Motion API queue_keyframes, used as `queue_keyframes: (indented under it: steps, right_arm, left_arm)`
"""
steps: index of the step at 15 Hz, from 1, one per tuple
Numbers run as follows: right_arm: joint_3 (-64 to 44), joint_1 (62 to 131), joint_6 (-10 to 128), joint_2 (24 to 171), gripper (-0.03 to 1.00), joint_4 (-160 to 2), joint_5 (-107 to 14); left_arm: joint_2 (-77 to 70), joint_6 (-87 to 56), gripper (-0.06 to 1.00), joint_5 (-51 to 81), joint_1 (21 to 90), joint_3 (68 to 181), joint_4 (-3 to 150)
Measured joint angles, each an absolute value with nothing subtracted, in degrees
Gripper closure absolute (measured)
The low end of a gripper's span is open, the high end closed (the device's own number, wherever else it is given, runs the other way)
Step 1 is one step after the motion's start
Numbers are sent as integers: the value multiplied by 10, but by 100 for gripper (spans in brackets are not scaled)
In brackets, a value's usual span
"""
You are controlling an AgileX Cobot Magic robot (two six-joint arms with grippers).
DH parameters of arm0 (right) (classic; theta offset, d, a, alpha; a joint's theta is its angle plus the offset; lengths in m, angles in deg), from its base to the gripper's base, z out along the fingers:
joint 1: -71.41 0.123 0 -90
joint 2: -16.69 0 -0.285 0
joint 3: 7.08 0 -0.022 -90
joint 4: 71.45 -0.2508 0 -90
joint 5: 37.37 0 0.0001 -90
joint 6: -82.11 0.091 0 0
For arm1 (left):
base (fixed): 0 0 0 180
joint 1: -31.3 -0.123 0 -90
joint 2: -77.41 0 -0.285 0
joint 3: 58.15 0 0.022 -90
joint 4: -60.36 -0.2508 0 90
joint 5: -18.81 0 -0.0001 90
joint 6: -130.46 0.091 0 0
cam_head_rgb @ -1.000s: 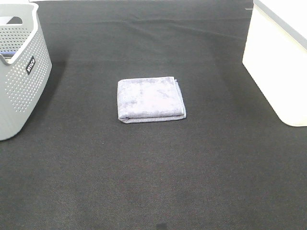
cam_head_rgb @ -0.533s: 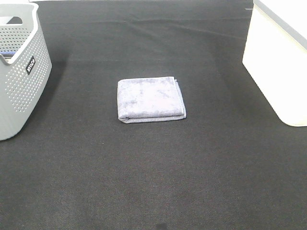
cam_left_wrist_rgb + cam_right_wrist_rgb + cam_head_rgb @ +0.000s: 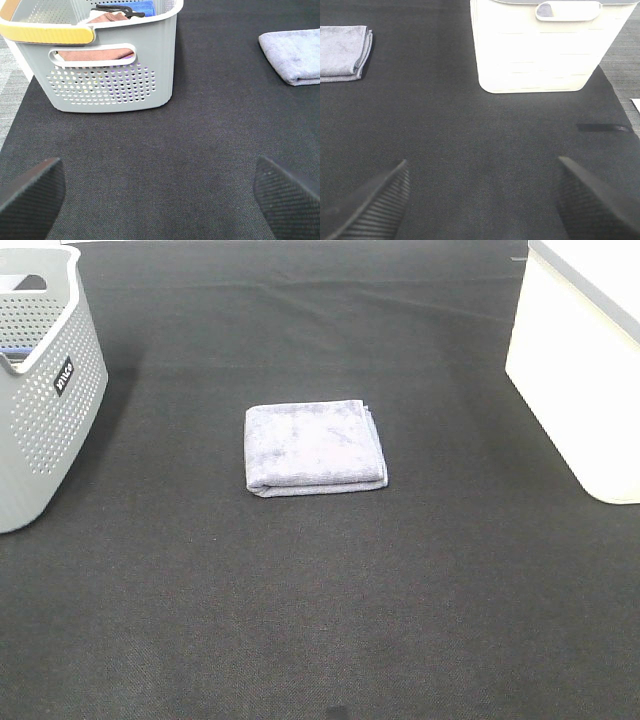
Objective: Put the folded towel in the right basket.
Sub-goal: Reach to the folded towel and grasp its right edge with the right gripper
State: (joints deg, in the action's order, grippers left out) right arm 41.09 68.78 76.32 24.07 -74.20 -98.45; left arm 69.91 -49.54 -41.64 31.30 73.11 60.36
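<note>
A folded lavender-grey towel (image 3: 314, 447) lies flat on the black mat at the middle of the table. It also shows in the left wrist view (image 3: 295, 52) and in the right wrist view (image 3: 342, 52). The white right basket (image 3: 585, 360) stands at the far right; the right wrist view shows its wall (image 3: 540, 55). My left gripper (image 3: 160, 192) is open and empty, low over the mat near the grey basket. My right gripper (image 3: 482, 197) is open and empty, in front of the white basket. Neither gripper shows in the exterior high view.
A grey perforated basket (image 3: 40, 390) with a yellow-trimmed handle stands at the far left and holds cloths (image 3: 100, 35). The black mat (image 3: 320, 600) covers the table. Grey floor shows past the mat's edge (image 3: 625, 50).
</note>
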Motion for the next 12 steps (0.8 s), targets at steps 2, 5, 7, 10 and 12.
queue_keyframes:
  steps: [2, 5, 7, 10, 12]
  right_arm:
    - [411, 688, 763, 241, 22, -742, -984]
    - [411, 688, 763, 241, 22, -742, -984]
    - [411, 688, 763, 241, 22, -742, -984]
    - [401, 688, 763, 266, 22, -744, -966]
    - [375, 688, 763, 337, 22, -762, -921]
  left_arm:
    - [699, -495, -3, -416, 313, 731, 604]
    - [699, -495, -3, -416, 313, 731, 604]
    - [699, -495, -3, -416, 313, 731, 604]
    - [699, -495, -3, -416, 313, 731, 604]
    - [699, -495, -3, -416, 313, 731, 604]
